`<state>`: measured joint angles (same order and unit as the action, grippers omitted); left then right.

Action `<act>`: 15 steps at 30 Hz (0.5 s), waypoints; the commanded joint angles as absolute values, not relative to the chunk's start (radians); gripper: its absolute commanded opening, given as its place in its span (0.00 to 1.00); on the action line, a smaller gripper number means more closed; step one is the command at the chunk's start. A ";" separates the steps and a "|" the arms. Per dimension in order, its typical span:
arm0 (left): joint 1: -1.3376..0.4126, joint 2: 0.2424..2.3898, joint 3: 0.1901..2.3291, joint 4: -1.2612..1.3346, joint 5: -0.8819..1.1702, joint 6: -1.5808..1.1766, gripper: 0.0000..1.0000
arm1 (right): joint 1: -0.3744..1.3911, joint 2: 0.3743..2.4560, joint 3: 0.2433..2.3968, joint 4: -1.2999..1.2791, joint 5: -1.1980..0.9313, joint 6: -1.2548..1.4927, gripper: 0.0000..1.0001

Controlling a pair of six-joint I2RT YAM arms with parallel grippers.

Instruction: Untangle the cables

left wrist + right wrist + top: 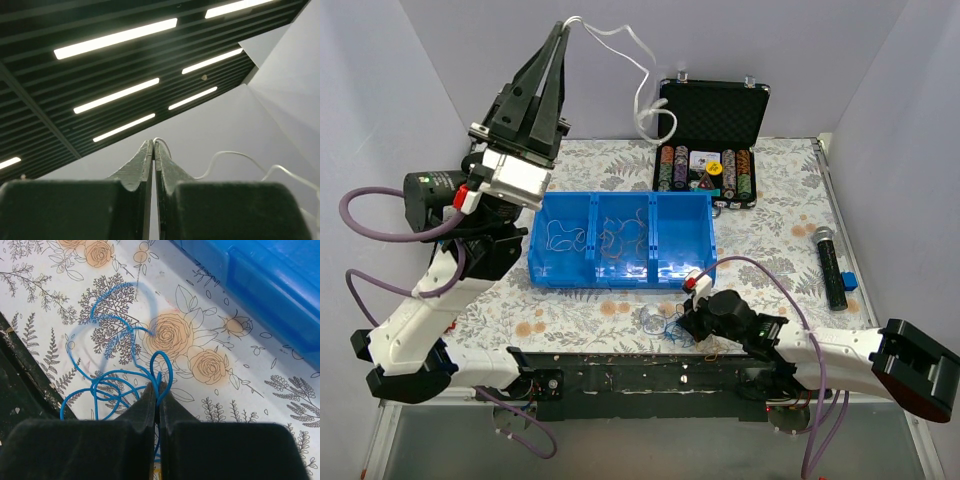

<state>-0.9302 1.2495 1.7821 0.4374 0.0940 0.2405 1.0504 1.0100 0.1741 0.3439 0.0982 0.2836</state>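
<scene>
My left gripper (pixel 563 30) is raised high at the back left and shut on a thin white cable (pixel 642 85), which hangs from its tips down toward the black case. In the left wrist view the white cable (pixel 225 159) trails right from the shut fingertips (pixel 154 142). My right gripper (pixel 682 318) is low at the table's front, shut on a tangle of blue cable (pixel 117 360) lying on the floral cloth; a blue loop pokes out past its tips (pixel 156 386). In the top view the blue tangle (pixel 665 326) lies just left of the gripper.
A blue three-compartment bin (pixel 620 240) holding loose pale wires stands mid-table; its wall (pixel 270 285) is close beyond the right gripper. An open black poker-chip case (pixel 710 140) stands at the back. A black microphone (pixel 831 266) lies at the right. The dark table edge (pixel 20 385) runs along the front.
</scene>
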 commanded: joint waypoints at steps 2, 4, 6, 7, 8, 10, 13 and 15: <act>-0.933 1.227 1.758 0.575 0.077 0.345 0.00 | 1.054 1.060 0.235 0.313 0.124 0.281 0.01; -0.933 1.261 1.842 0.520 0.057 0.345 0.00 | 1.052 1.069 0.248 0.311 0.114 0.272 0.01; -0.933 1.269 1.856 0.453 0.017 0.333 0.00 | 1.055 1.065 0.249 0.314 0.107 0.267 0.01; -0.933 1.255 1.823 0.431 0.014 0.339 0.00 | 1.054 1.055 0.249 0.318 0.106 0.268 0.01; -0.933 1.237 1.778 0.416 -0.044 0.337 0.00 | 1.054 1.046 0.245 0.327 0.103 0.270 0.01; -0.933 1.168 1.642 0.388 -0.116 0.310 0.00 | 1.054 1.029 0.239 0.339 0.094 0.275 0.01; -0.930 1.066 1.401 0.394 -0.256 0.266 0.00 | 1.054 0.990 0.232 0.351 0.077 0.281 0.01; -0.916 1.016 1.263 0.385 -0.311 0.227 0.00 | 1.054 0.960 0.230 0.357 0.069 0.282 0.01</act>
<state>-0.9306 1.0954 1.4673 0.4381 -0.1200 0.2909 1.0504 1.0161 0.2138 0.3164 0.0937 0.2821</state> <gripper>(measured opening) 0.018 0.041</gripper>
